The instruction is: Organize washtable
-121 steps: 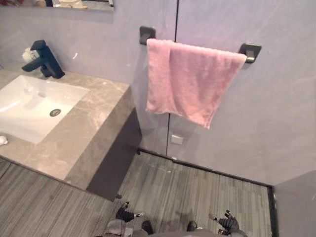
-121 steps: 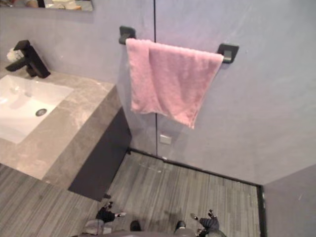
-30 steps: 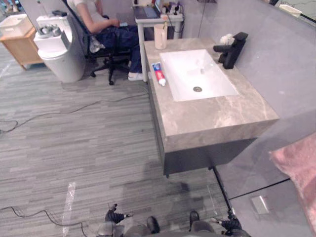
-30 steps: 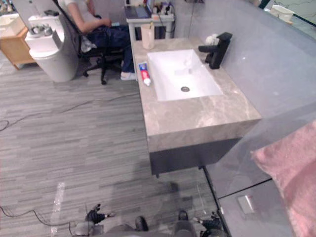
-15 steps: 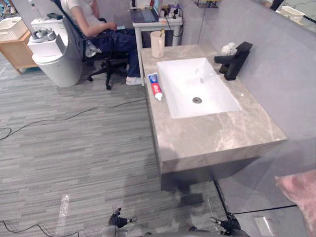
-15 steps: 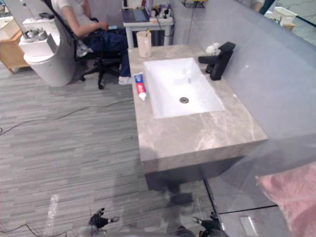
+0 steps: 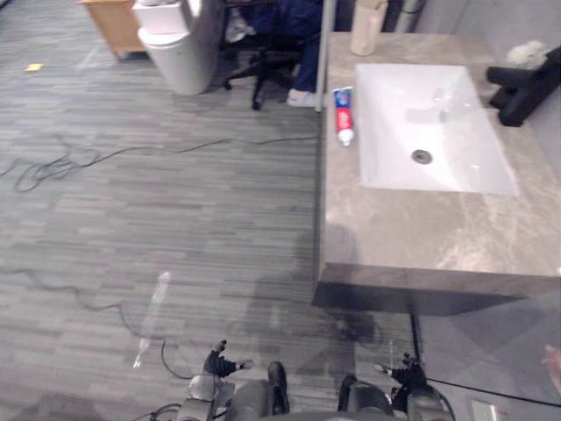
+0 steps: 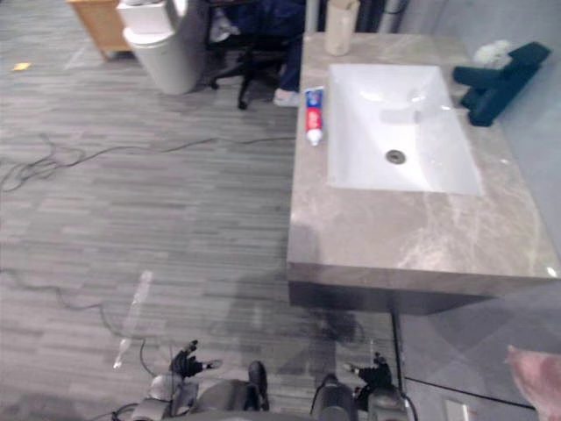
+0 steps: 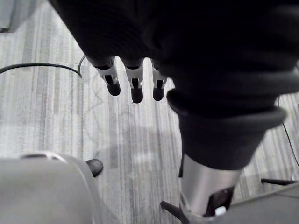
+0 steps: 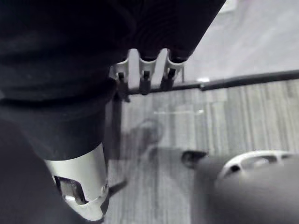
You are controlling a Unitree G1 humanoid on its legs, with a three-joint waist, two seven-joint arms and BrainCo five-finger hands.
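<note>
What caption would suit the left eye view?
Left hand and right hand hang open before a grey marble washtable holding a red-and-blue toothpaste tube.

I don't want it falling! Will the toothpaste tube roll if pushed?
Probably slides, not rolls: the toothpaste tube lies flat on the counter. It sits by the edge, so a push might drop it.

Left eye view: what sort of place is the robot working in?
Probably a mock bathroom inside an office or lab: a stone-topped washtable with a white sink, black faucet and a toothpaste tube, yet a wheeled office chair with a seated person's legs stands just beyond it.
</note>
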